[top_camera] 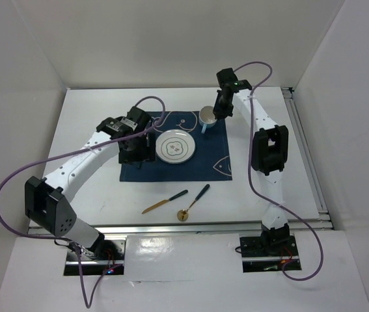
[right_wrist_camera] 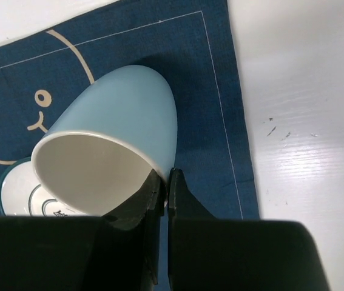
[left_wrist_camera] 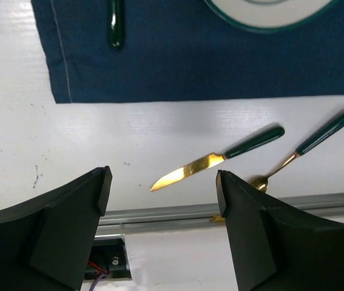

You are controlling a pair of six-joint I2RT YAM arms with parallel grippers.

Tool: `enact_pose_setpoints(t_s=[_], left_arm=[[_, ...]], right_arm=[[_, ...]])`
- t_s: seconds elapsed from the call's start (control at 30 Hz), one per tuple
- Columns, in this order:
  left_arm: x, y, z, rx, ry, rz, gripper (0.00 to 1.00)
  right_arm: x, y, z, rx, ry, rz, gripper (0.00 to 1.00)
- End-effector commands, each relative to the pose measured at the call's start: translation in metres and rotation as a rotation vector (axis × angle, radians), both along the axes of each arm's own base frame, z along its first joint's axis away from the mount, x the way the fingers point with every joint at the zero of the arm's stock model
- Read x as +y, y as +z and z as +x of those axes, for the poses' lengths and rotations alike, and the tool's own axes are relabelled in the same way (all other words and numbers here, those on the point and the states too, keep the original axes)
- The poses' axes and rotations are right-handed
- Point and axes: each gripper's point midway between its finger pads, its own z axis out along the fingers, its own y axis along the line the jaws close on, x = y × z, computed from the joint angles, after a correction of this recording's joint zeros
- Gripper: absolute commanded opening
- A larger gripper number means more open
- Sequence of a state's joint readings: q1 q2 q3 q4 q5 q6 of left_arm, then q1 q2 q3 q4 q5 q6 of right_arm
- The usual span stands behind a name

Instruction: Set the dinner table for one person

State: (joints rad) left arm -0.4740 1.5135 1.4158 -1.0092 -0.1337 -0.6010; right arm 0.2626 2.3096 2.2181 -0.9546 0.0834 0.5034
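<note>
The white dinner table point(top_camera: 86, 117) carries a navy placemat point(top_camera: 210, 159) with a green-rimmed white plate point(top_camera: 175, 147) on it. My right gripper point(top_camera: 218, 112) is shut on the rim of a light blue cup point(top_camera: 207, 116) at the placemat's far right part; in the right wrist view one finger is inside the cup point(right_wrist_camera: 123, 115) and one outside, gripper point(right_wrist_camera: 164, 179). My left gripper point(top_camera: 135, 153) is open and empty over the placemat's left edge point(left_wrist_camera: 162, 182). A dark green handle point(left_wrist_camera: 116, 27) lies on the placemat point(left_wrist_camera: 220, 66) left of the plate point(left_wrist_camera: 269, 15).
A gold knife point(top_camera: 164, 203) and a gold spoon point(top_camera: 194, 200), both with green handles, lie on the bare table in front of the placemat; they also show in the left wrist view, knife point(left_wrist_camera: 217, 163), spoon point(left_wrist_camera: 308, 148). Aluminium rails run along the near edge point(top_camera: 184, 225) and right edge point(top_camera: 308, 156).
</note>
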Motion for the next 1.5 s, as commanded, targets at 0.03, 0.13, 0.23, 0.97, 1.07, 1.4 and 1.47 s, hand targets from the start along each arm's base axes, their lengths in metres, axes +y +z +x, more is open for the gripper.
enact_pose_setpoints(t_s=[0.03, 0.13, 0.23, 0.97, 1.07, 1.4, 1.47], left_arm=[[-0.010, 0.004, -0.016, -0.018, -0.009, -0.017, 0.88], [-0.019, -0.003, -0.032, 0.026, -0.018, -0.019, 0.88], [-0.024, -0.008, -0.041, 0.035, -0.015, -0.012, 0.88], [0.049, 0.032, -0.026, -0.067, 0.356, 0.086, 0.84], [0.057, 0.048, -0.013, -0.088, 0.372, 0.076, 0.84], [0.084, 0.065, 0.003, -0.121, 0.424, 0.041, 0.84], [0.091, 0.064, 0.001, -0.111, 0.435, 0.051, 0.84]], right_arm=[[0.001, 0.033, 0.027, -0.124, -0.011, 0.044, 0.06], [-0.002, 0.028, 0.028, -0.112, -0.014, 0.051, 0.27], [0.001, 0.029, 0.029, -0.120, -0.007, 0.064, 0.53], [0.083, 0.109, -0.151, -0.504, 0.689, 0.099, 0.83], [0.100, 0.073, -0.192, -0.428, 0.846, 0.054, 0.85], [0.168, 0.000, -0.283, -0.343, 1.252, 0.039, 1.00], [0.179, -0.011, -0.295, -0.351, 1.312, 0.024, 1.00]])
